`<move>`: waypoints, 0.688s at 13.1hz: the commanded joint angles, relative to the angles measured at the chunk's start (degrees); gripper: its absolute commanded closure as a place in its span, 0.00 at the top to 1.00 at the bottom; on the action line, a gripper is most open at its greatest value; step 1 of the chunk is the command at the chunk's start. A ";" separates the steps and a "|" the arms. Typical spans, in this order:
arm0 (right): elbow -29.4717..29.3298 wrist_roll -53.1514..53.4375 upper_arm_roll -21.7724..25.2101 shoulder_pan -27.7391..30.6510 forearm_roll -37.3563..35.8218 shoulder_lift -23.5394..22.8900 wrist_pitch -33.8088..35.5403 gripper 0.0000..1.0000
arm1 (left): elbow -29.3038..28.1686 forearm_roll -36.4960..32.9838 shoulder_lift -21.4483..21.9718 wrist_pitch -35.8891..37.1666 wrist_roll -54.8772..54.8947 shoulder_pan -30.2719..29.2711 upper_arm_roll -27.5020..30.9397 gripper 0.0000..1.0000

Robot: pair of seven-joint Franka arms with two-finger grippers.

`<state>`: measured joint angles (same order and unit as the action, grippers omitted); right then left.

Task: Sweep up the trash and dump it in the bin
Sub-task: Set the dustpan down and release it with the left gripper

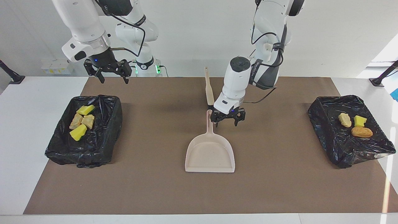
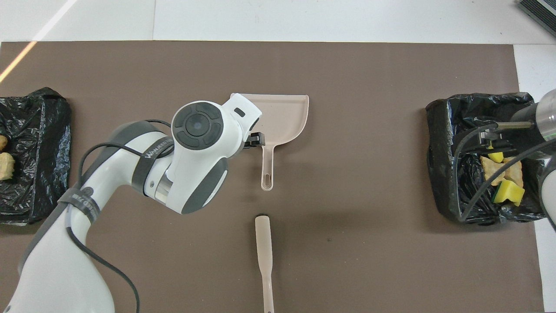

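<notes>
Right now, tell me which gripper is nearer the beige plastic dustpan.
Left. The left gripper hangs beside the beige plastic dustpan handle; the right gripper is up near the bin at the right arm's end.

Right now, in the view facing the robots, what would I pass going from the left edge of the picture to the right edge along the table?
Bin lined with a black bag holding four bits of trash → beige dustpan → left claw over the mat beside the dustpan's handle → second black-lined bin holding three bits.

White wall [image 1: 192,37], brown-matted table [image 1: 279,186]
</notes>
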<state>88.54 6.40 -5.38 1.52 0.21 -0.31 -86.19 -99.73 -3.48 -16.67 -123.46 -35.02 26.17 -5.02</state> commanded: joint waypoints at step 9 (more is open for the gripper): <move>1.20 -3.32 -0.59 -0.29 -3.55 1.37 0.33 1.00 | 8.06 1.28 2.42 10.50 31.37 -23.78 -0.17 1.00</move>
<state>88.54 4.78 -5.58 1.11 -1.90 -0.21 -86.08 -92.31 -3.28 -16.05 -116.80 -9.47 5.10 -4.54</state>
